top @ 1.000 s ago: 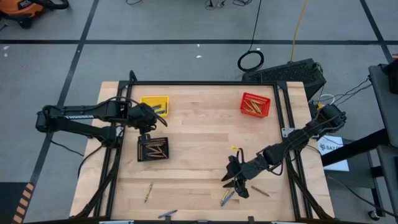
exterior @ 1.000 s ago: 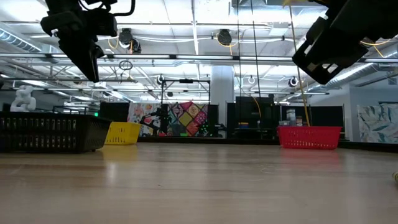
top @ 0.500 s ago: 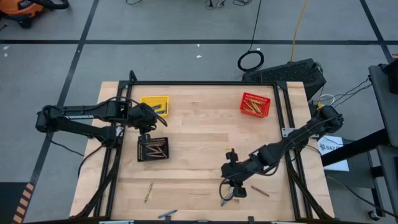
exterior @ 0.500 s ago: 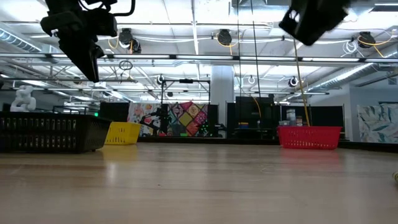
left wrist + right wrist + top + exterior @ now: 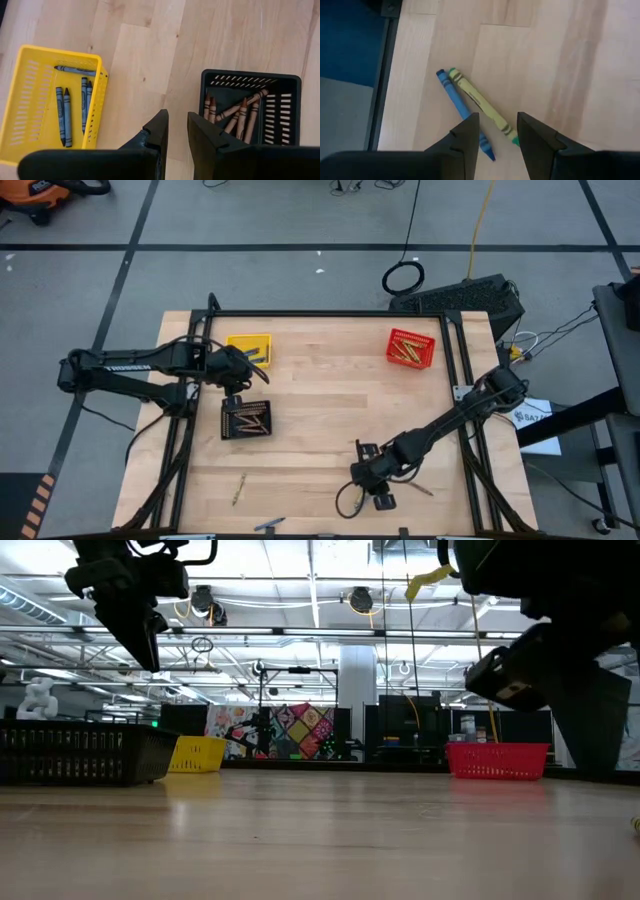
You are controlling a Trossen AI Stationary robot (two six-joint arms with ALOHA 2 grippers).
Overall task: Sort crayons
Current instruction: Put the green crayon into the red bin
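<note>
A yellow mesh basket (image 5: 250,347), a black mesh basket (image 5: 246,420) and a red mesh basket (image 5: 412,348) are sitting well apart on the pale wooden counter (image 5: 320,405), above grey floor.

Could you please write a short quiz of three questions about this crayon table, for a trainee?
1. True or false: the yellow basket holds blue crayons.
2. Which crayons lie in the black basket? A) brown B) blue C) green
3. Fill in: the right hand hovers open over a blue crayon and a ____ crayon lying side by side on the table.

Key: 1 true; 2 A, the brown crayons; 3 yellow-green. The left hand waits between the two baskets, narrowly open.
</note>
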